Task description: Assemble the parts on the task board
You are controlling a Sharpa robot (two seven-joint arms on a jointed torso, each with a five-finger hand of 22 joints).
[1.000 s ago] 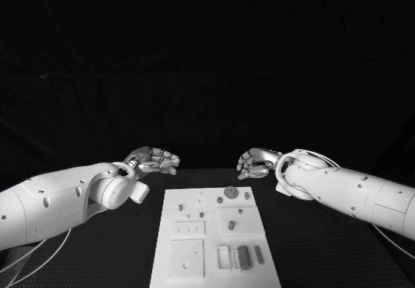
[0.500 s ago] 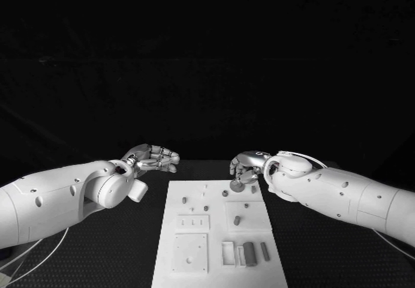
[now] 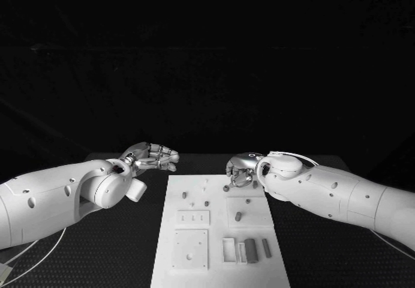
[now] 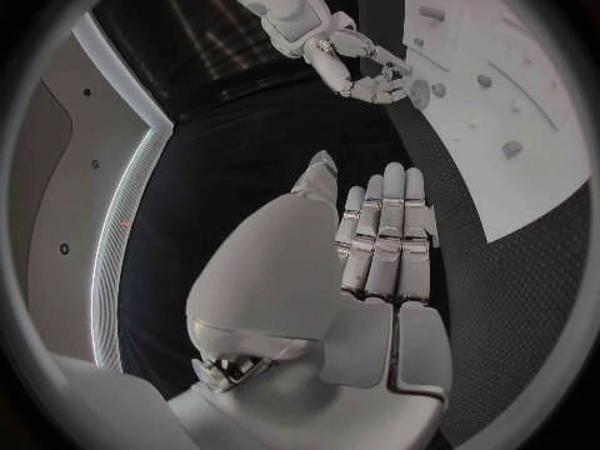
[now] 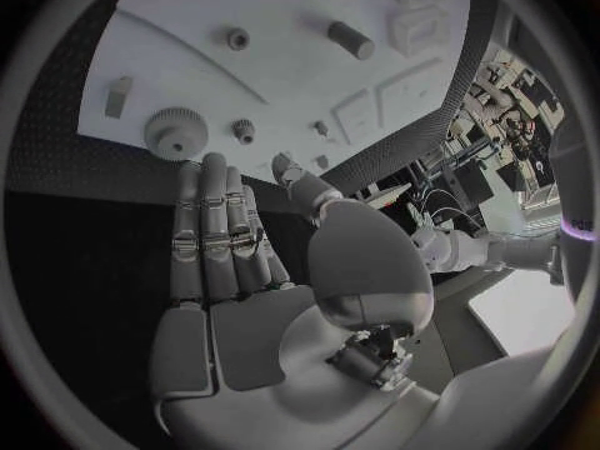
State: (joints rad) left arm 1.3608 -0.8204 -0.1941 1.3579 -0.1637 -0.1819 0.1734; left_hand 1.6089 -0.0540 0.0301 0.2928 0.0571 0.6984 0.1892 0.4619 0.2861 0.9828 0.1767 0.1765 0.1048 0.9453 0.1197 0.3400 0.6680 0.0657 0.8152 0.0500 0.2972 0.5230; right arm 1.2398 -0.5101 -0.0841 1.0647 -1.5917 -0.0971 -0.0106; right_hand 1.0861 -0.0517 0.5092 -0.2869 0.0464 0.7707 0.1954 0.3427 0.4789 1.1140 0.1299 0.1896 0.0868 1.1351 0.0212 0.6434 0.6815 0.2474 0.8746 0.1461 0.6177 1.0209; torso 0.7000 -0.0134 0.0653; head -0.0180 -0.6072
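On the black table the white task board lies lengthwise in front of the robot, between its two arms. The right hand hangs over the board's far right corner; in the right wrist view its fingers lie straight and side by side with the thumb set apart, and nothing is held in them. Just beyond those fingertips a toothed gear lies flat on the board near its far edge, close to the fingertips, though whether they touch it cannot be told. The left wrist view shows the same gear right beside the right hand's bent fingertips. A small block sits next to the gear, and a short cylinder lies on its side farther along the board.

The left hand is held off the board's far left corner, above the table. Its fingers are stretched out, pressed together in a row, thumb set apart, and empty.

Nearer the robot, the board carries a dark bar and a slimmer peg lying beside a raised rectangular frame, plus a square plate with small holes.
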